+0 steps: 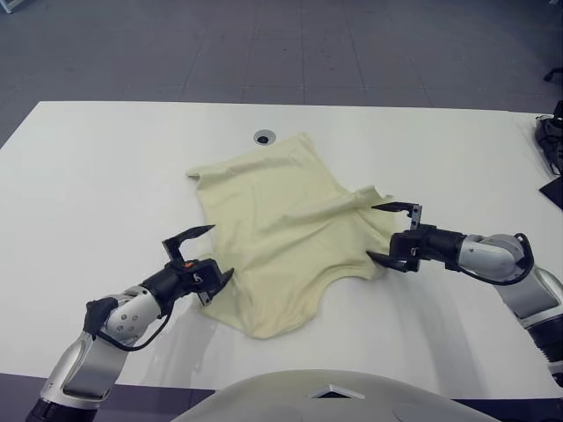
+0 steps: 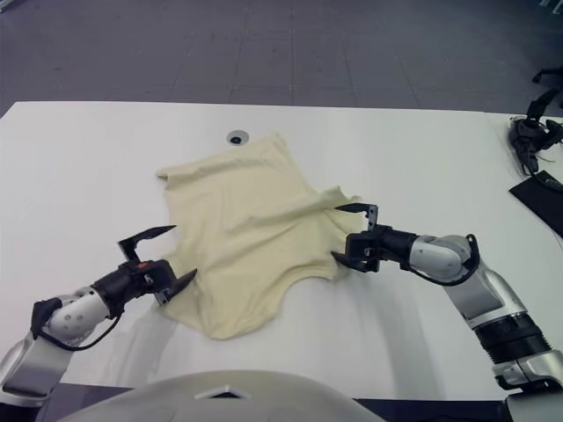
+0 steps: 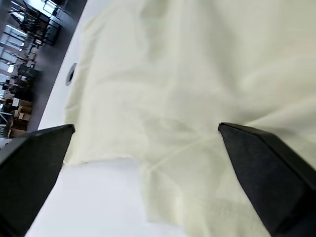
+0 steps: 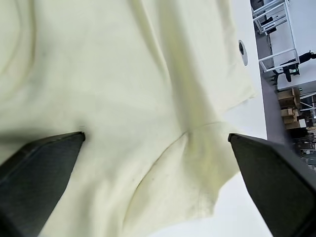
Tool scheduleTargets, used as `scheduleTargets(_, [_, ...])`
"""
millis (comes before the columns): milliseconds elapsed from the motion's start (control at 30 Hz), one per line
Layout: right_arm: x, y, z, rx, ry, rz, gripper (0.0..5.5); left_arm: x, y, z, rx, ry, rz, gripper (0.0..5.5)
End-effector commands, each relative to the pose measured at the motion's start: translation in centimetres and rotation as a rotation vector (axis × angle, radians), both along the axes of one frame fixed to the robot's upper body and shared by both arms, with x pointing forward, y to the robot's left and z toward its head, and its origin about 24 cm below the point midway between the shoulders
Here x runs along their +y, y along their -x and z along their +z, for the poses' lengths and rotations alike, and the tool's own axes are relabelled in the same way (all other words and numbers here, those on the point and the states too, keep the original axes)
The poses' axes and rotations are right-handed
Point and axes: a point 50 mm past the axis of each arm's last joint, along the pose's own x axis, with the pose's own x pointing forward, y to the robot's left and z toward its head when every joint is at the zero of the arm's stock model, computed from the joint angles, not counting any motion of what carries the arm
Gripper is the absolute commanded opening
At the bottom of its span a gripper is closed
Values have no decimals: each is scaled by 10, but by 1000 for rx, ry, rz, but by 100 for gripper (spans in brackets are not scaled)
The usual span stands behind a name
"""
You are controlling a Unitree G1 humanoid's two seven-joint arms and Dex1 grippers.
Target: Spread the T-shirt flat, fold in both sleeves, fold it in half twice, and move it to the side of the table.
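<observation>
While the T-shirt (image 1: 273, 233) lies rumpled near the middle of the table (image 1: 106, 167), the first step, spreading it flat, is judged to be the one in hand; no sleeve has been folded in yet. The left gripper (image 1: 223, 249) is seen at the shirt's near-left edge, jaws held wide, nothing gripped. The right gripper (image 1: 370, 231) is poised at the shirt's right edge, jaws likewise wide apart and bare, with cloth lying between them in the right wrist view.

Next, it is reckoned, each edge would have to be pinched and the cloth drawn outward in opposite directions, low over the table, so the bunching is pulled out rather than dragged along.

As for the shirt: pale yellow, thin and limp. A raised crease is seen running from its middle toward the right gripper, and the near edge is curled into a rounded lobe. Its far corner sits just beside a small round grommet (image 1: 264, 136) set in the table.
</observation>
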Motion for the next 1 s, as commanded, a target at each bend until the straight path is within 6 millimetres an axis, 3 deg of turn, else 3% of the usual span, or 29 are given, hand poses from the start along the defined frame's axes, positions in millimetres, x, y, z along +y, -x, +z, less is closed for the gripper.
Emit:
scheduleTargets(33, [-8, 24, -28, 150, 129, 12, 540, -12, 22, -15, 129, -30, -104, 538])
scheduleTargets(133, [-11, 46, -26, 272, 127, 56, 540, -18, 31, -16, 162, -19, -136, 538])
scheduleTargets(267, [-9, 78, -12, 438, 97, 138, 540, -1, 26, -15, 146, -87, -80, 538])
scheduleTargets(500, [14, 97, 8, 494, 9, 243, 540, 31, 26, -20, 176, -215, 2, 538])
scheduleTargets(767, [29, 86, 14, 399, -78, 237, 540, 37, 20, -16, 169, -239, 2, 538])
scheduleTargets(900, [38, 83, 27, 438, -260, 244, 540, 48, 13, -9, 125, -263, 38, 538])
scheduleTargets(1000, [42, 76, 36, 441, -395, 225, 540, 41, 10, -2, 89, -193, 26, 538])
